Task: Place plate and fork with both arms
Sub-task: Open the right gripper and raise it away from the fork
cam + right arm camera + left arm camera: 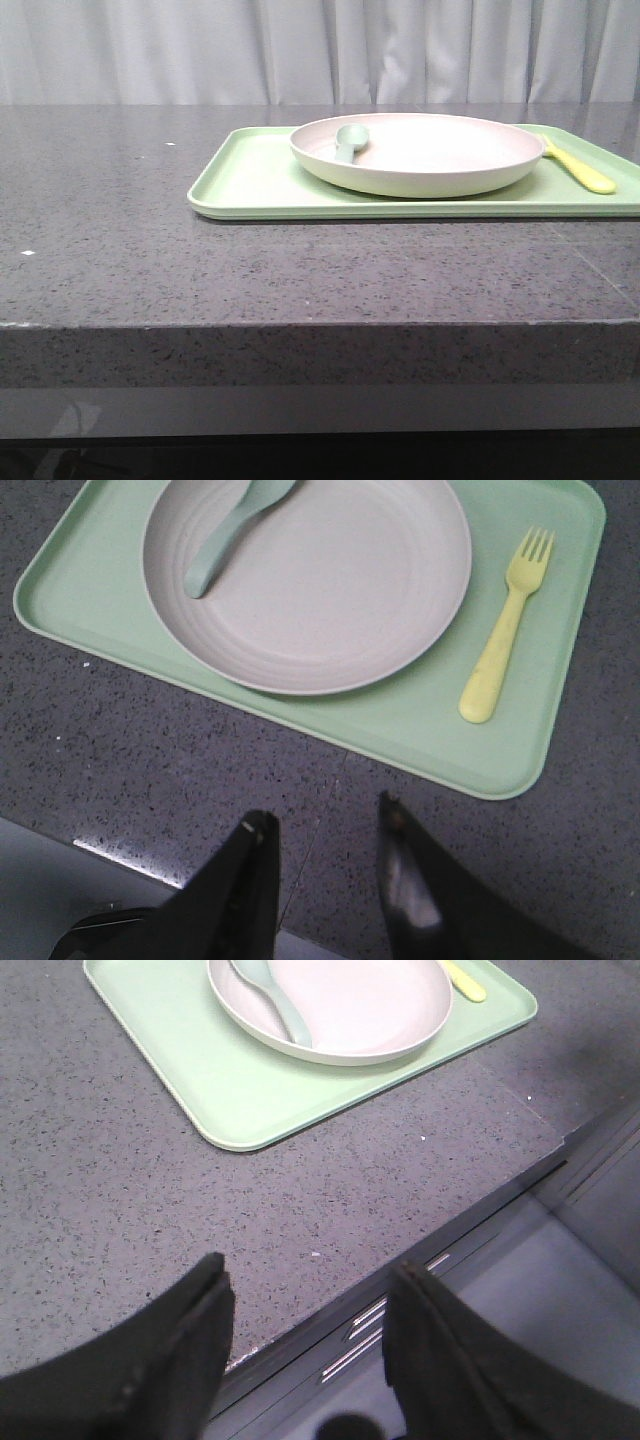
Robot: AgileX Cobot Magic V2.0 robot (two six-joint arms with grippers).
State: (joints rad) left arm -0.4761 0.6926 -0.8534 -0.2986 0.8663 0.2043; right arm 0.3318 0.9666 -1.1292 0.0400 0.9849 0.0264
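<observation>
Surface: dark speckled desk (200,270), tray (250,180) twd far right edge.
Plate (310,590): on tray, spoon (225,535) inside.
Fork (500,635): on tray, beside plate.
Left gripper (305,1355): fingers apart, empty.
Right gripper (320,865): fingers apart, empty.

a dark grey speckled stone worktop (250,270) fills the middle of the frame, its thick front edge lower down. pale pleated curtains (300,50) span the top. grey drawer fronts (400,1330) show beneath the edge.

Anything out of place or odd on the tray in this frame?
Only one thing: a grey-green spoon lies inside the plate, its bowl clear of the rim. The fork lies flat on the tray beside the plate. Nothing spilled or damaged.
</observation>
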